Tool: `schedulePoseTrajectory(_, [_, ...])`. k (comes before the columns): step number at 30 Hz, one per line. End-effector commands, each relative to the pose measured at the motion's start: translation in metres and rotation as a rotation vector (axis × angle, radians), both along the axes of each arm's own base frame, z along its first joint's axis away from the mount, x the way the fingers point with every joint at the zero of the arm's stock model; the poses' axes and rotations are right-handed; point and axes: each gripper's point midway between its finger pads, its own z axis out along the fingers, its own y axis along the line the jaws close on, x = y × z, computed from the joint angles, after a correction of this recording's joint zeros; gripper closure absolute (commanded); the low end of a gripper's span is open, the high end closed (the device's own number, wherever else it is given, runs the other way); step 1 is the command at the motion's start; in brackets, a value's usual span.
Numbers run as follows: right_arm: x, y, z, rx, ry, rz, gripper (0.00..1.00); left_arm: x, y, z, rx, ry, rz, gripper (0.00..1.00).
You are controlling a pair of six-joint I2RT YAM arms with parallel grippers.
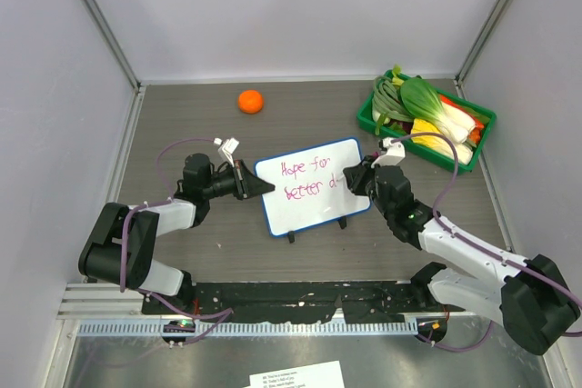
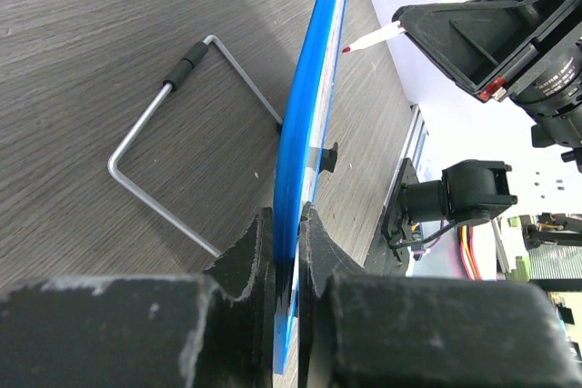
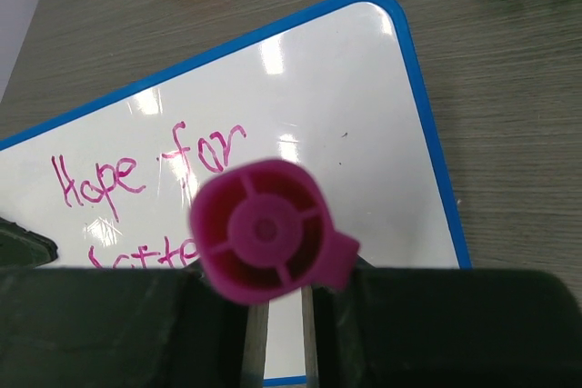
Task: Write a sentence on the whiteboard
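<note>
**The whiteboard [image 1: 318,208] is held steady while a pink marker [image 3: 264,233] is held at its second line.**

The whiteboard is propped on its wire stand [image 2: 164,134] on the surface [image 1: 182,120], between the two arms. Its left edge is pinched tight by the left end effector [image 1: 259,184]. The marker is gripped by the right end effector [image 1: 359,179], and its tip is right at the board's face, at the right end of the sentence [image 1: 300,170]. Whether the tip touches cannot be told. "Hope for" is read on top and "better d" below, so the writing seems not finished. The board's long side runs from left to right. The bare white part lies to the right of the tip, on the right arm's side, so the next strokes are likely to be made that way.
</note>
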Motion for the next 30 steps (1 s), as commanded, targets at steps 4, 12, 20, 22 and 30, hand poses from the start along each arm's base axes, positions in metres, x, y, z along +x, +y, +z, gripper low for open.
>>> schedulePoseTrajectory(4, [0.014,-0.006,0.03,0.01,-0.08,-0.059,0.99,-0.001,0.019,-0.055,0.182,0.079,0.09,1.0])
schedulePoseTrajectory(12, [0.016,-0.004,0.008,-0.019,-0.039,-0.06,0.99,-0.001,0.018,-0.055,0.181,0.079,0.086,1.0])
schedulePoseTrajectory(20, [0.014,0.003,0.012,0.0,-0.054,-0.017,0.99,-0.001,0.018,-0.055,0.182,0.078,0.087,1.0])
schedulePoseTrajectory(22, [0.012,0.005,0.012,-0.004,-0.049,-0.001,0.99,-0.001,0.018,-0.054,0.18,0.077,0.088,1.0])
schedulePoseTrajectory(30, [0.0,0.001,-0.004,-0.033,-0.008,0.026,0.99,-0.001,0.018,-0.054,0.18,0.078,0.088,1.0])
